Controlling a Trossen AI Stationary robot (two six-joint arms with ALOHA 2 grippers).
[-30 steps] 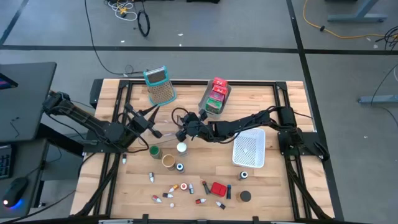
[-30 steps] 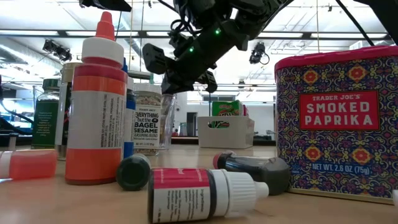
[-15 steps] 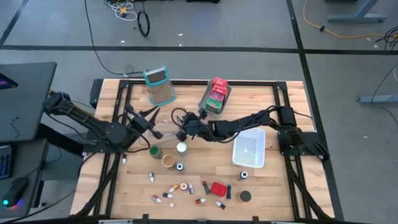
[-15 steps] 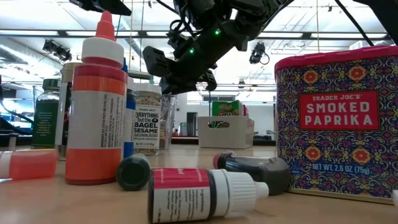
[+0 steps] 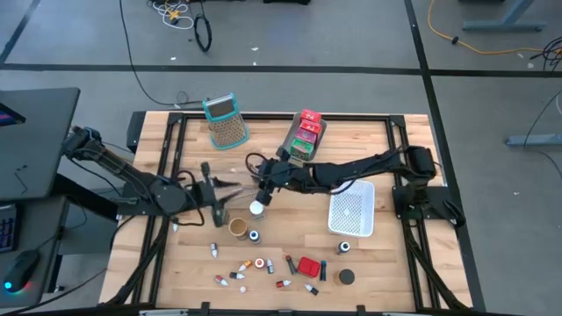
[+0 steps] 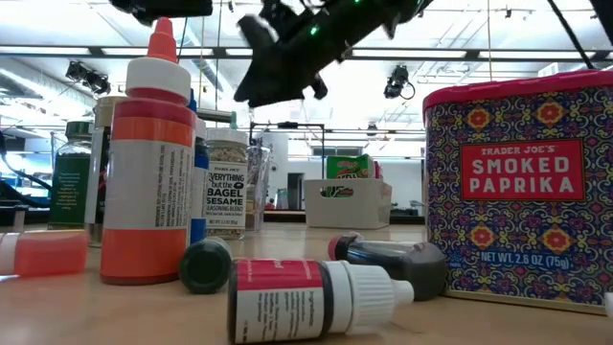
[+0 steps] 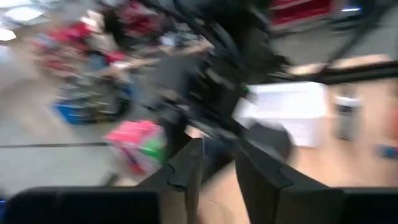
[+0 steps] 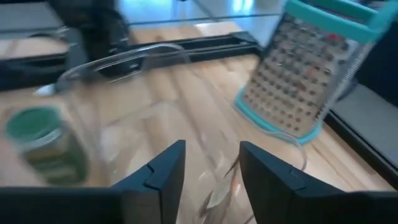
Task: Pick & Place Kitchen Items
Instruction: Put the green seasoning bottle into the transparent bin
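The kitchen items are loose on the table. Small bottles and tubes [image 5: 263,263] lie near the front edge by a red paprika tin [image 5: 308,266]. A green-capped jar [image 8: 37,134], a white-capped jar [image 5: 256,208] and a tan-lidded jar [image 5: 237,228] stand mid-table. My right gripper [image 8: 211,155] hangs open above the table [image 5: 263,185], behind a clear glass [image 8: 124,93]. My left gripper [image 5: 218,202] is left of it, over the green-capped jar, with a narrow gap between its fingers [image 7: 217,149] and nothing between them.
A teal-handled grater [image 5: 226,118] lies at the far left. A tray of red and green packets [image 5: 303,136] is at the far middle. A white mesh basket [image 5: 351,211] sits at the right, with a black lid [image 5: 347,276] near the front edge.
My right gripper has risen well above the jars. My left gripper has swung toward the table's right and near edges and now hangs over the green-capped jar. The jars and bottles have stayed put.
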